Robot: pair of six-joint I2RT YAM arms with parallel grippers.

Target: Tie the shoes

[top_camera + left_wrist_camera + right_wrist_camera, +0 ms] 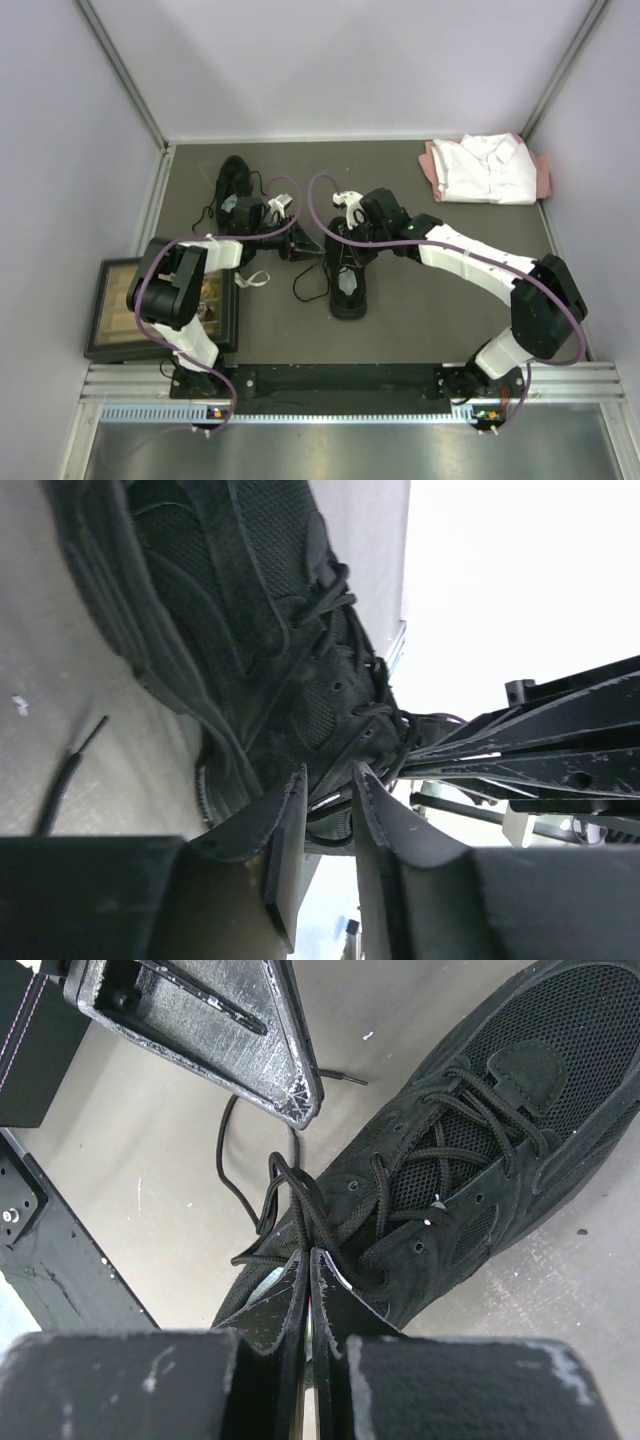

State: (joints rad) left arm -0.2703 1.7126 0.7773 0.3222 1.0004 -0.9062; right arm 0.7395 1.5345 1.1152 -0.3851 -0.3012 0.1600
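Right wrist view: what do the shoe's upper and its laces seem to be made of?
The shoe looks like matte black textile: open mesh on the toe, smoother suede-like panels round the eyelets, possibly synthetic. The laces look like thin round woven cord.

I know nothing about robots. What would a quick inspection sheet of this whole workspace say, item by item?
Surface: dark grey table.
Job's things: two black shoes. The near shoe lies between the grippers, its laces loose, no bow seen. The far shoe lies beyond the left arm.
Clutter: folded white shirt at far right; dark-framed tray at near left.
Grippers: right gripper pinched shut on the laces; left gripper with jaws apart at the shoe's side.
Cables: purple cables looped along both arms.
Surroundings: pale walls on three sides; metal rail at the near edge.
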